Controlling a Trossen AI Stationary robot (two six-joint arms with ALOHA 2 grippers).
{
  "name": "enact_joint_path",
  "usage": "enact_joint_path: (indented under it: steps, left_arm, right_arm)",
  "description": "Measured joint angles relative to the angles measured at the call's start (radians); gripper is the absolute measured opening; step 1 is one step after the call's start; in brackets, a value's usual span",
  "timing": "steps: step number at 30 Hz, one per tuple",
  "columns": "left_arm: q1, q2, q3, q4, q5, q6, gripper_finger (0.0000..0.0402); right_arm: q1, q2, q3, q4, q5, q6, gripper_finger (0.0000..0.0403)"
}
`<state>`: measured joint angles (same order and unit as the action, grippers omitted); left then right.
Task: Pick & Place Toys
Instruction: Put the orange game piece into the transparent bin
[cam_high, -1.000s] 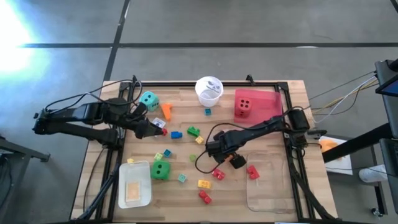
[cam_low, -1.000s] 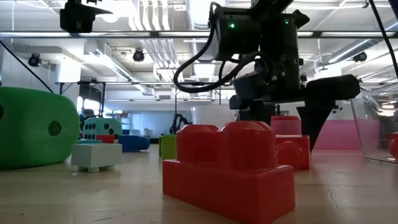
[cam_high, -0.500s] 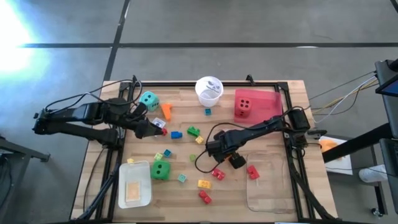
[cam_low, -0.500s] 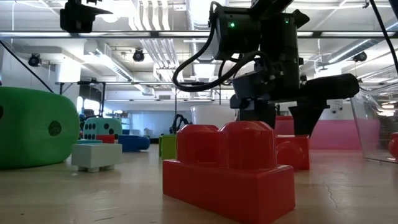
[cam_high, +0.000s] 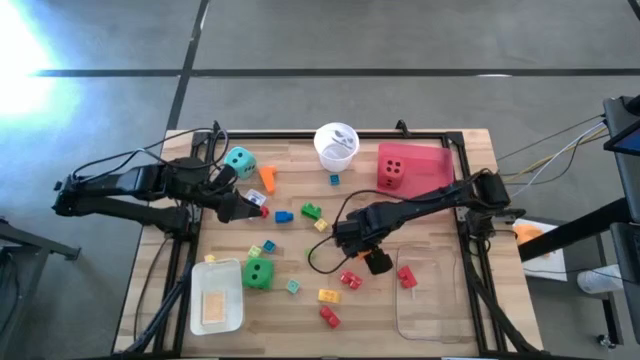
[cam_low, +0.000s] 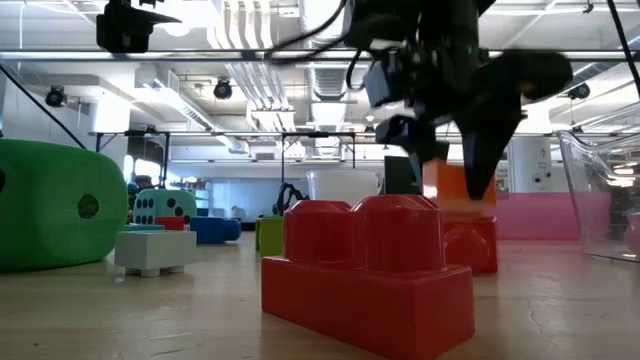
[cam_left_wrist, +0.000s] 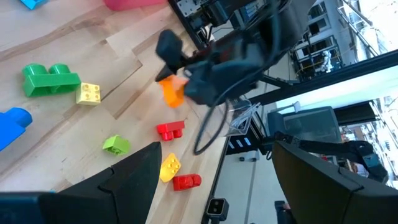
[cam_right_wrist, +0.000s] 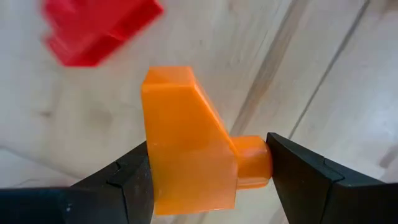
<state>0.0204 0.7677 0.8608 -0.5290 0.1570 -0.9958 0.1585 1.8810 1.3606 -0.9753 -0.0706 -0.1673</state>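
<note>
My right gripper (cam_high: 372, 260) hangs over the table's middle right, shut on an orange brick (cam_right_wrist: 186, 137) that also shows in the left wrist view (cam_left_wrist: 172, 93). Under and beside it, red bricks (cam_high: 349, 279) (cam_high: 407, 276) lie flat on the wood. My left gripper (cam_high: 250, 205) waits open at the middle left, to the left of a blue brick (cam_high: 284, 215), with nothing between its fingers. A green die (cam_high: 258, 273), a teal die (cam_high: 238, 161) and a red die (cam_high: 391, 173) sit around the table. My right gripper pinches the orange brick between its two fingers, one on the brick's flat side (cam_right_wrist: 149, 163), the other on its stud end (cam_right_wrist: 252, 163). The fingers come from above, pointing down. The brick hangs clear of the table.
A white cup (cam_high: 336, 145) and a pink tray (cam_high: 430, 160) stand at the far edge. A white tray (cam_high: 216, 295) sits near left and a clear tray (cam_high: 435, 300) near right. Yellow (cam_high: 328, 295), green (cam_high: 313, 211) and red (cam_high: 329, 317) bricks are scattered about.
My right gripper has shut on the orange brick at the table and risen with it, rolling a little about its own axis. The brick has come up clear of the wood. The red bricks beside it have stayed put.
</note>
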Motion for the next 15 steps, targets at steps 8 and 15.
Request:
enact_joint_path:
  steps: [8,15]
  left_arm:
    - [0.0,0.0,0.0,0.0,0.0,0.001,0.0307]
    - [0.001,0.0,0.0,0.0,0.0,0.004,0.0307]
  right_arm:
    - [0.0,-0.136,0.0,-0.085,-0.07,0.203,0.0249]
    - [0.0,-0.288,-0.002,-0.114,-0.099,0.439,0.0249]
